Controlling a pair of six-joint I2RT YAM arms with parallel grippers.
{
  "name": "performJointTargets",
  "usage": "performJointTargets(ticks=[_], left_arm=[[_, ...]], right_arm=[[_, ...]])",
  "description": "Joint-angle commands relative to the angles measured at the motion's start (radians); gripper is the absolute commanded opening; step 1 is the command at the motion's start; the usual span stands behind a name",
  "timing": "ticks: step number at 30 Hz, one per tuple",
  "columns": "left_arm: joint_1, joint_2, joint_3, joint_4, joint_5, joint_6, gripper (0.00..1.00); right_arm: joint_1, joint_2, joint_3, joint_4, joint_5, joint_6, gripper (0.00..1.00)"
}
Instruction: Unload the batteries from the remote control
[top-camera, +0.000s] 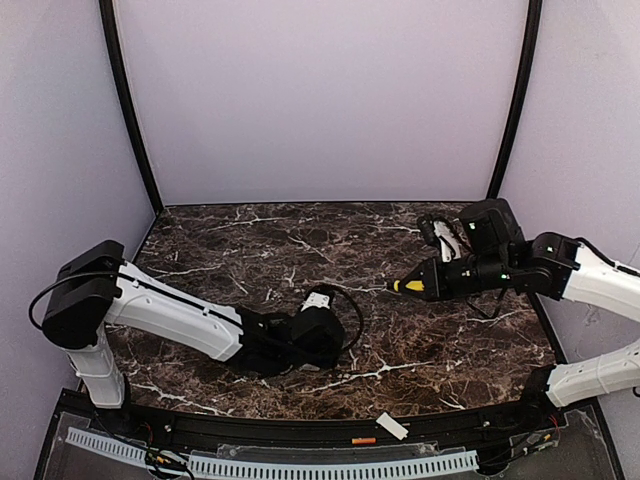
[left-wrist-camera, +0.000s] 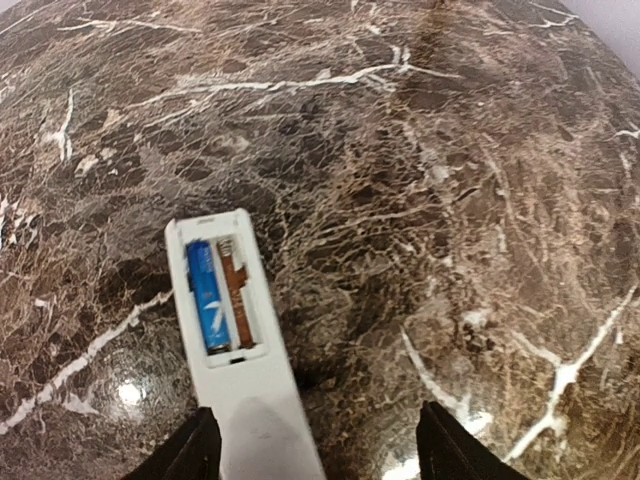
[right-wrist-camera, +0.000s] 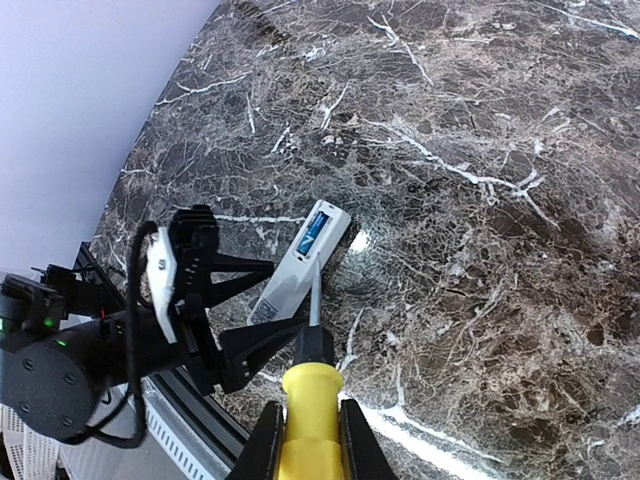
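The white remote control (left-wrist-camera: 250, 400) lies back-up on the marble, its battery bay uncovered. A blue battery (left-wrist-camera: 208, 298) sits in the left slot; the right slot (left-wrist-camera: 237, 295) shows only bare copper contacts. My left gripper (left-wrist-camera: 320, 445) is open and straddles the remote's near end, with the remote close to the left finger (left-wrist-camera: 190, 452) and far from the right one. From the right wrist I see the remote (right-wrist-camera: 296, 268) with its QR sticker between those fingers. My right gripper (right-wrist-camera: 312, 420) is shut on the yellow-handled screwdriver (right-wrist-camera: 312, 385), whose tip hovers by the remote. A small orange battery (top-camera: 363, 440) lies on the front ledge.
A short white cover plate (top-camera: 392, 427) rests on the black front ledge beside the orange battery. The left arm (top-camera: 180, 320) reaches across the near left of the table (top-camera: 300, 240). The right arm (top-camera: 560, 270) comes in from the right. Purple walls enclose three sides.
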Motion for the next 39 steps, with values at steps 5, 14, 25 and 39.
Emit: performJointTargets(ticks=[5,14,25,39], left_arm=[[0.119,-0.245,-0.142,0.104,0.253,0.156,0.63],[0.234,-0.403,-0.248,0.066,0.389,0.258,0.59],[0.378,-0.386,-0.273,0.037,0.647,0.242,0.45],[0.451,-0.246,-0.242,0.062,0.742,0.221,0.27]], right_arm=[[-0.011,-0.038,0.019,-0.022,0.018,0.010,0.00],[-0.010,-0.049,0.008,-0.027,0.005,0.035,0.00],[-0.010,-0.024,-0.026,-0.015,-0.068,0.088,0.00],[0.002,0.181,-0.046,0.180,-0.197,0.176,0.00]])
